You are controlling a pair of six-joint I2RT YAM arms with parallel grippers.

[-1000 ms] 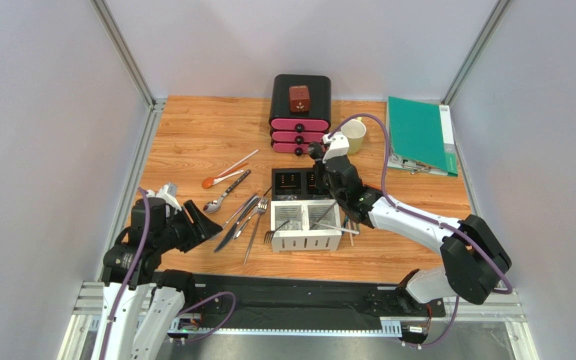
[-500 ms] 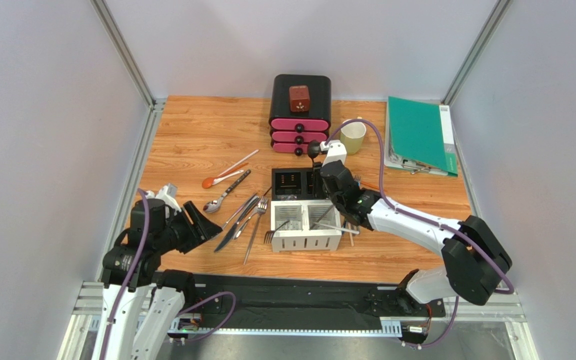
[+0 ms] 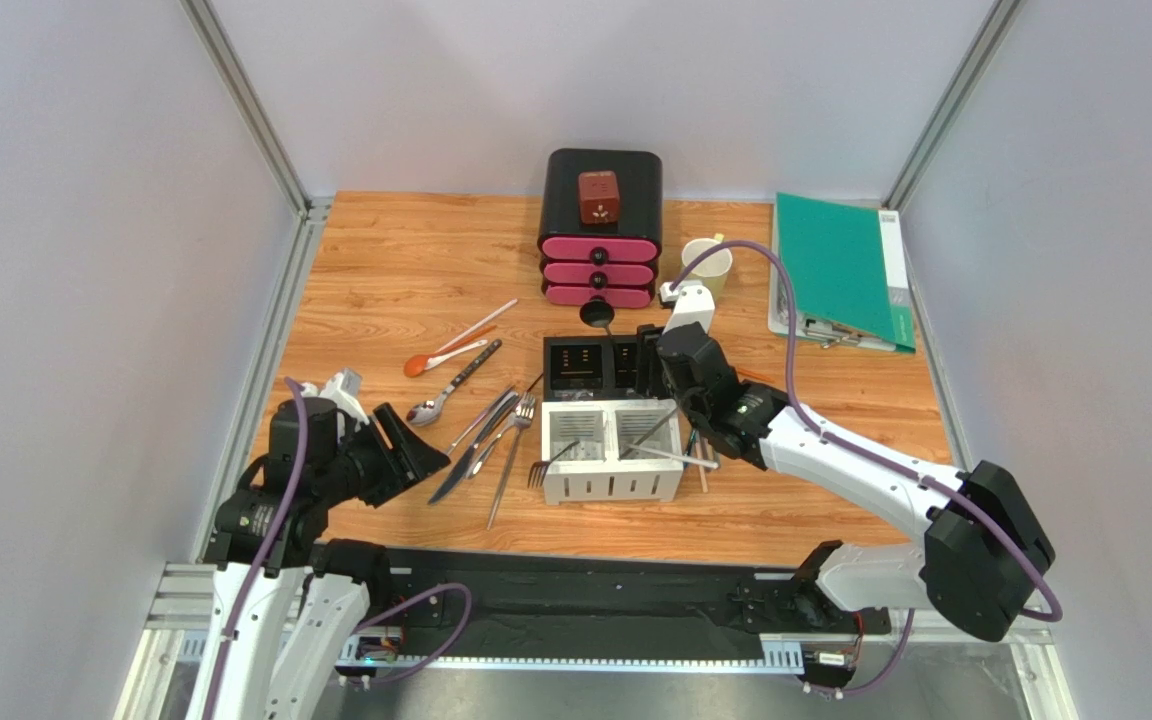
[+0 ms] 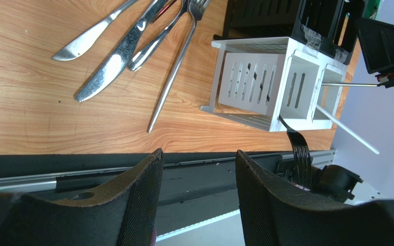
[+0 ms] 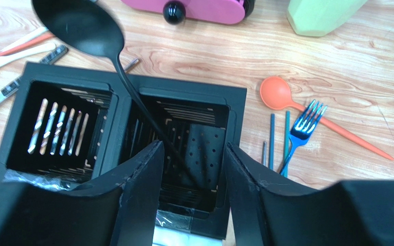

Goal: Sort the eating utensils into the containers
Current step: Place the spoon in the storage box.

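I have the right gripper poised directly over the far right black compartment of the small square caddy, which has two white slotted bins and two black perforated ones. Its jaws stand apart and grip nothing, and the handle of the long black plastic spoon runs down between them into that bin. The spoon stands on its own, tipped so that its bowl leans out past the rim toward the black-and-pink drawer box. It is taller than the bin, so I judge the wall carries it, not me. The left gripper hangs back over the near edge of the wooden surface, jaws wide and empty. That keeps it out of the right arm's way while facing the silver metal knives and forks lying loose just left of the caddy. An orange plastic spoon and a blue fork lie on the wood to the right, unsorted. The thin rods poking from the white bins may be chopsticks, but I can't be sure.
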